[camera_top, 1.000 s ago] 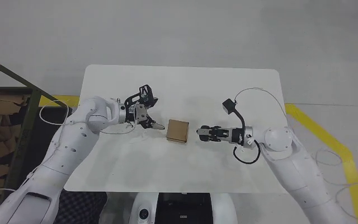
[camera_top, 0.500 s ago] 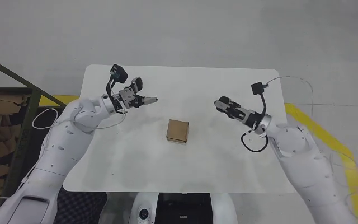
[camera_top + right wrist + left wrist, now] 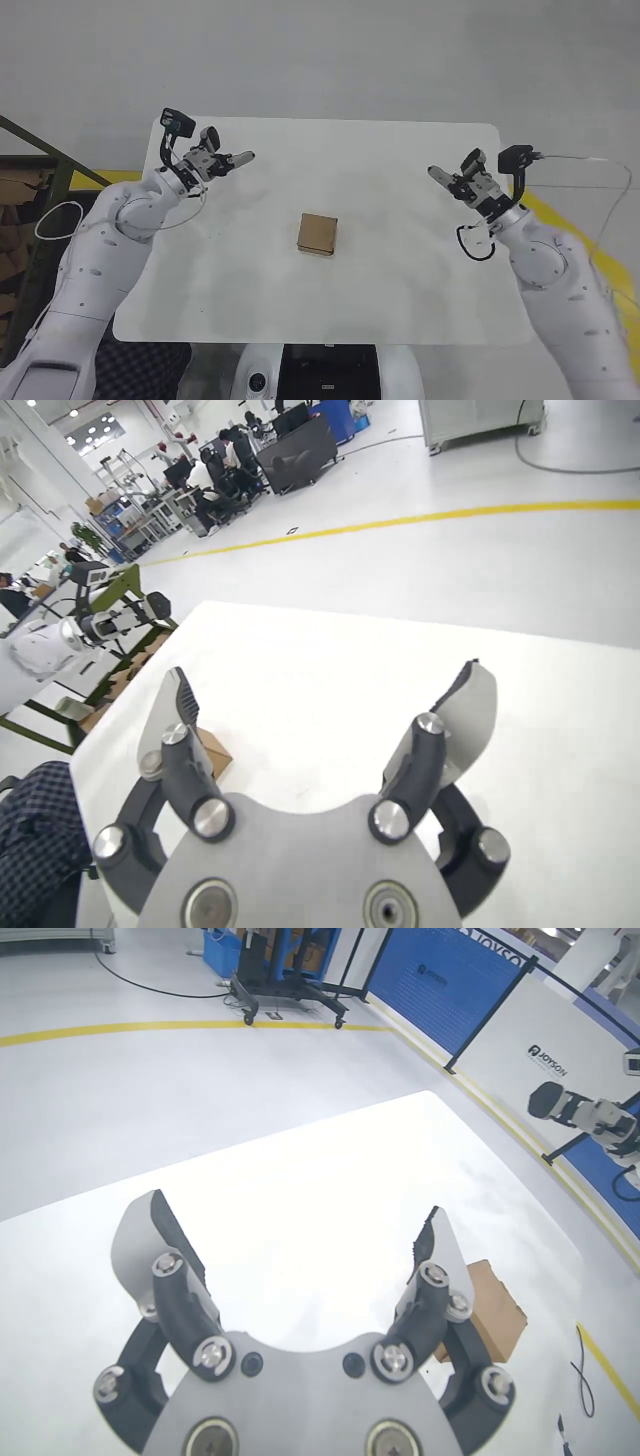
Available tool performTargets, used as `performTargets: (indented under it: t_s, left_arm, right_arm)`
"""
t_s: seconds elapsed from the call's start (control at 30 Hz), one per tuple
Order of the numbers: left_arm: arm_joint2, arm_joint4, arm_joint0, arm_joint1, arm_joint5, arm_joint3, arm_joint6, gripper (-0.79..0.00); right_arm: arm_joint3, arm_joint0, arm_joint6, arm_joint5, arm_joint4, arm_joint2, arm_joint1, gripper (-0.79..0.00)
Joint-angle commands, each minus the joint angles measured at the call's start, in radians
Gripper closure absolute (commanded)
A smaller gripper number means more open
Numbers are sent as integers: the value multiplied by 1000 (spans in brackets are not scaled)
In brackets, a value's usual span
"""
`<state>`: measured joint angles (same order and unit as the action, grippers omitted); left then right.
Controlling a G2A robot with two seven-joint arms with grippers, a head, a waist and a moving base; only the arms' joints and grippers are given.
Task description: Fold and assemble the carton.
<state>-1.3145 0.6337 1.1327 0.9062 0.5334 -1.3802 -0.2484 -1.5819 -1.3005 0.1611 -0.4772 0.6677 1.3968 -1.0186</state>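
Near the mid of the white table [image 3: 400, 300] sits the carton [image 3: 318, 234], a small brown box, flat on its base, w/ nothing touching it. It looks boxed up: top face lighter, the side toward the robot darker. Can't tell if the flaps are tucked. Both arms are well apart from it, one on each side. L gripper [image 3: 240, 158] is up over the far L part of the table, fingers spread wide, holding nothing. From the L wrist view its two dark pads [image 3: 180, 1243] stand far apart w/ bare table between them. The carton peeks out from behind one finger, farther off on the table. R gripper [image 3: 452, 168] hangs over the far R part of the table, near the R edge. Its fingers are spread wide too and hold nothing. From the R wrist view the carton is a little brown corner behind one finger, lying well away. Each wrist view also shows the other arm far across the table. Off the table, a yellow floor line [image 3: 548, 212] runs on the R side. A green metal frame [image 3: 134, 581] stands on the L side. A bit of checked cloth [image 3: 150, 368] shows by the near L corner.
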Motion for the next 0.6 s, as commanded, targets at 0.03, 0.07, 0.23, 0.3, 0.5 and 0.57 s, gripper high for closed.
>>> performTargets:
  t_s: [0.03, 0.07, 0.23, 0.3, 0.5, 0.57]
  left_arm:
    - [-17, 35, 2, -1, -44, 9, 6, -785]
    - [-19, 34, 5, 0, -59, 13, 9, -785]
    - [-32, 27, -9, 3, -84, 46, 13, -785]
    - [-36, 31, -17, 4, -84, 60, 12, -785]
    - [-43, 64, -30, 8, -112, 82, 24, -785]
    - [-42, 64, -32, 9, -108, 84, 23, -785]
  right_arm:
    - [-3, 1, -23, 19, 96, 16, 3, -785]
    - [0, 3, -29, 30, 136, 20, 4, -785]
    - [28, 30, -17, 56, 235, 10, 3, -785]
    - [45, 47, -23, 58, 258, 1, 1, -785]
    - [42, 71, -74, 72, 332, -6, -2, -785]
    - [37, 74, -86, 74, 334, -4, -3, -785]
